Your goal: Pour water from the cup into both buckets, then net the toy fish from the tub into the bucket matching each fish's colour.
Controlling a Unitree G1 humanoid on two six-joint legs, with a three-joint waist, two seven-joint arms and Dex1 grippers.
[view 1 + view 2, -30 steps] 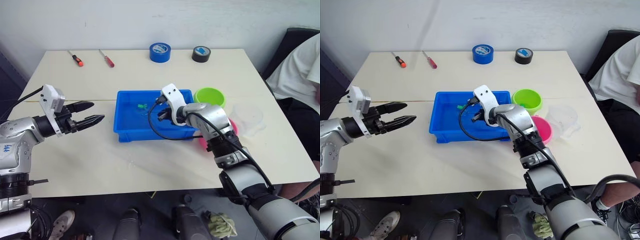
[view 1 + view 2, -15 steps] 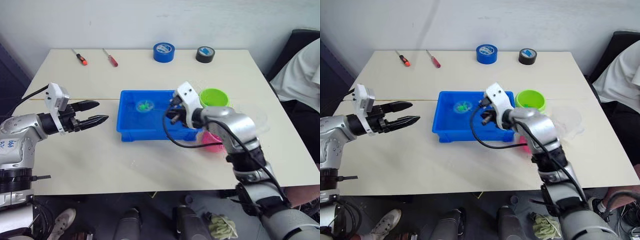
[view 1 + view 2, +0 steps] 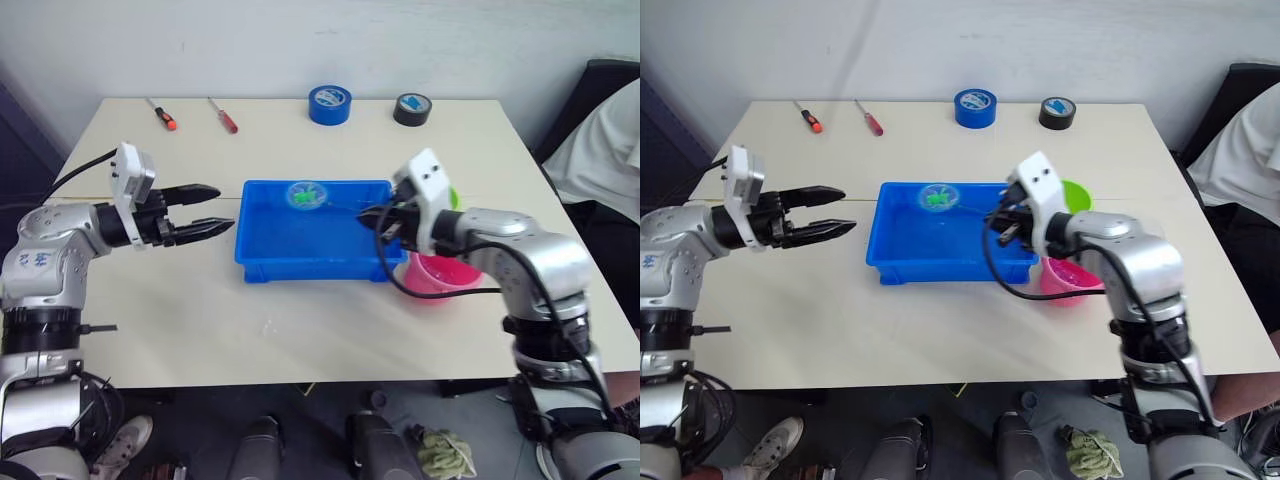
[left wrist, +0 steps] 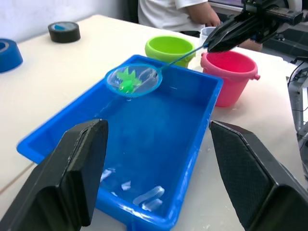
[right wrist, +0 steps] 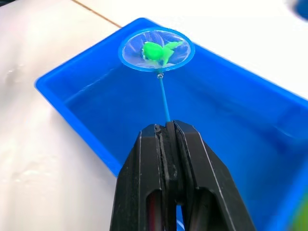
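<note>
The blue tub (image 3: 300, 250) sits mid-table with water in it. My right gripper (image 3: 370, 216) is shut on the thin handle of the net, over the tub's right end. The net's light blue hoop (image 5: 156, 48) hangs above the tub's far side and holds a green toy fish (image 5: 155, 51). The pink bucket (image 3: 440, 276) stands just right of the tub, below my right wrist. The green bucket (image 4: 169, 47) stands behind it. My left gripper (image 3: 224, 210) is open beside the tub's left end, holding nothing. The cup is hidden behind my right arm.
A blue tape roll (image 3: 330, 103) and a black tape roll (image 3: 411, 108) lie at the table's far edge. Two screwdrivers (image 3: 160, 113) (image 3: 220, 115) lie at the far left. A person in a white shirt (image 3: 600, 140) sits close to the table's right side.
My right gripper has drawn back to the right and raised the net, which now carries a green fish above the tub. My left gripper has come closer to the tub.
</note>
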